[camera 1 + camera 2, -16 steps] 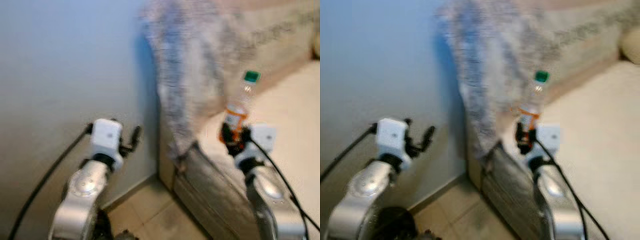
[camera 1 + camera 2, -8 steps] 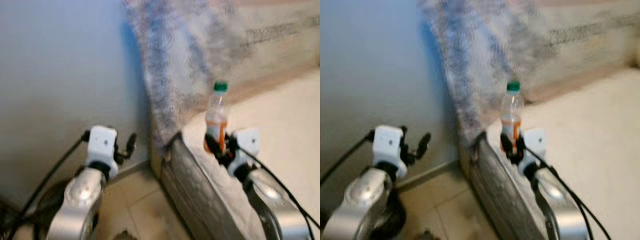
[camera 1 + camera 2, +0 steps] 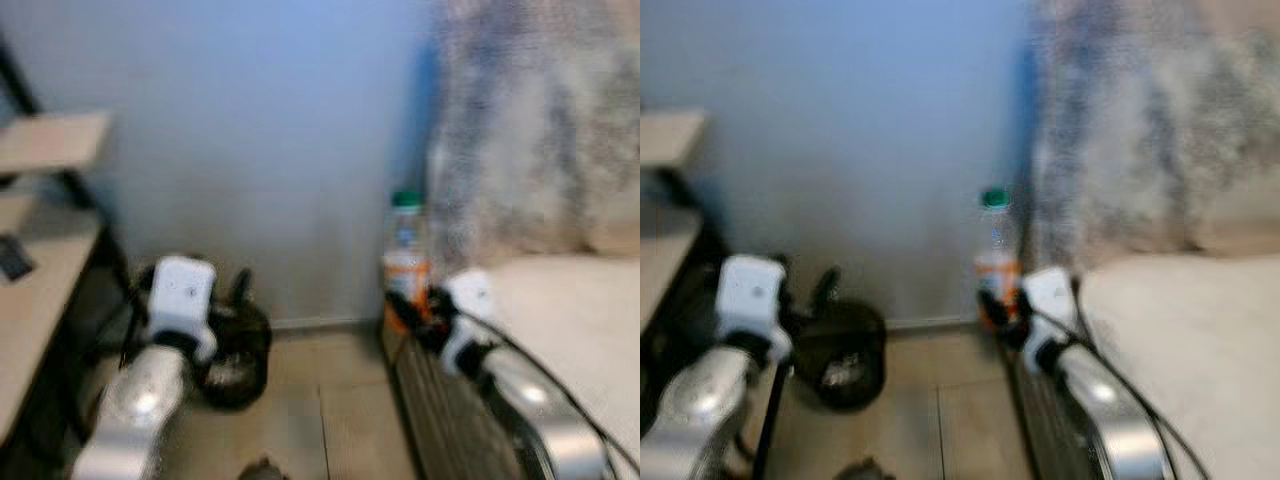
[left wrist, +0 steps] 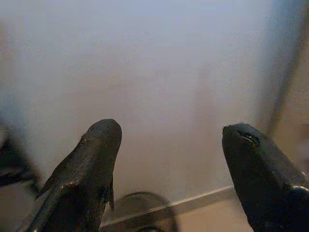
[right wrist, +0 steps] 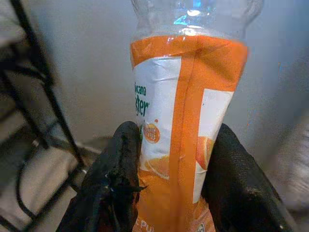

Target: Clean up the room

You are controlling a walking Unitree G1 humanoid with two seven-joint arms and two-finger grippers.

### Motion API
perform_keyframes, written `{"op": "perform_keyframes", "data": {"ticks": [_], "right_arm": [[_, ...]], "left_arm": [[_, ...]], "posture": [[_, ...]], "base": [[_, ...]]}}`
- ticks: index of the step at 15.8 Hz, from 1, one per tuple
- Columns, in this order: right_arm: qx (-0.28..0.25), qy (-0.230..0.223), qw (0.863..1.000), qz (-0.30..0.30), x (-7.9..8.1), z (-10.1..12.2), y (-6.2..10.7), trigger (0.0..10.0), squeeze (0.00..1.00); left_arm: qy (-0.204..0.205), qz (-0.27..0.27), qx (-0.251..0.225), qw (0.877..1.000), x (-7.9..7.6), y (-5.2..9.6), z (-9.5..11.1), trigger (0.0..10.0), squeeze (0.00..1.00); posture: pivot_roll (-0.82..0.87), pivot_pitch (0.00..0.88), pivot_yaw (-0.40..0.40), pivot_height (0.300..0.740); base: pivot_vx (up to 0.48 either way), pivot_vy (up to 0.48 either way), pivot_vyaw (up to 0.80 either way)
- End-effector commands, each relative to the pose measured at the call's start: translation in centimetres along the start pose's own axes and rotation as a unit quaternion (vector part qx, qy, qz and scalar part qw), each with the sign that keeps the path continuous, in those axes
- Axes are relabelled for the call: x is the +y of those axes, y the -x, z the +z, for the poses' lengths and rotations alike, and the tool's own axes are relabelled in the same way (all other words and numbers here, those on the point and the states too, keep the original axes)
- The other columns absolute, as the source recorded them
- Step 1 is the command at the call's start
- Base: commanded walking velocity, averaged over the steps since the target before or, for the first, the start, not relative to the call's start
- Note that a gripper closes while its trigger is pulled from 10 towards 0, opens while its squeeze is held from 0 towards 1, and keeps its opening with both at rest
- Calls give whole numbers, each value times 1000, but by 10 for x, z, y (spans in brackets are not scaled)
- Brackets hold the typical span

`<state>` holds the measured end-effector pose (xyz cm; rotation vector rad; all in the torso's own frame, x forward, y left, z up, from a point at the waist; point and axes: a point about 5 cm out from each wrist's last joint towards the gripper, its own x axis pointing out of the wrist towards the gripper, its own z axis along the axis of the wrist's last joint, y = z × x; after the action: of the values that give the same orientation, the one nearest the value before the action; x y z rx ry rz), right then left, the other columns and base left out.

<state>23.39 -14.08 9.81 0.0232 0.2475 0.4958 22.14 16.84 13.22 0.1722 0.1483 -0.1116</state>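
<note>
The right gripper [image 5: 176,193] is holding a plastic bottle [image 5: 186,121] upright, its two black fingers [image 5: 113,188] pressing on either side of the orange and white label. The bottle has a green cap [image 3: 406,199] and is sitting in the air just at the far left corner of the bed [image 3: 570,310], in front of the pale blue wall [image 3: 270,130]. A mottled grey blanket [image 3: 540,130] is hanging behind the bed, to the right of the bottle.

The left gripper [image 4: 166,164] is pointing toward the wall with its fingers spread wide apart and nothing between them. Below and just beyond it a dark round bin [image 3: 845,355] is standing on the tiled floor [image 3: 330,420] against the wall — something pale is lying inside it, too blurred to make out. At the far left the edge of a wooden shelf unit [image 3: 40,200] with a black frame is showing. The head views are blurring as the robot is moving.
</note>
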Motion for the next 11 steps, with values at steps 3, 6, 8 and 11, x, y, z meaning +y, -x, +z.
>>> {"op": "perform_keyframes", "data": {"ticks": [3, 6, 8, 11], "right_arm": [[29, 3, 999, -34, -11, -8, 2, 10000, 0], [44, 1, 997, -67, -13, -15, 0, 10000, 0], [43, -12, 995, -88, -15, -16, -2, 10000, 0], [44, -12, 994, -99, -16, -17, -3, 10000, 0]], "left_arm": [[-14, 2, -6, 1000, -5, -2, 4, 10000, 0], [-16, 2, -7, 1000, -5, -4, 3, 10000, 0], [-10, 0, -9, 1000, -6, -5, 4, 10000, 0], [-8, -8, -11, 1000, -9, -6, 5, 10000, 0]], "posture": [[126, 0, -28, 740], [127, 0, -29, 740], [126, 0, -26, 740], [124, 0, -21, 740]], "base": [[0, 0, 0], [0, 0, 0], [129, 0, 0], [321, 0, 0]]}}
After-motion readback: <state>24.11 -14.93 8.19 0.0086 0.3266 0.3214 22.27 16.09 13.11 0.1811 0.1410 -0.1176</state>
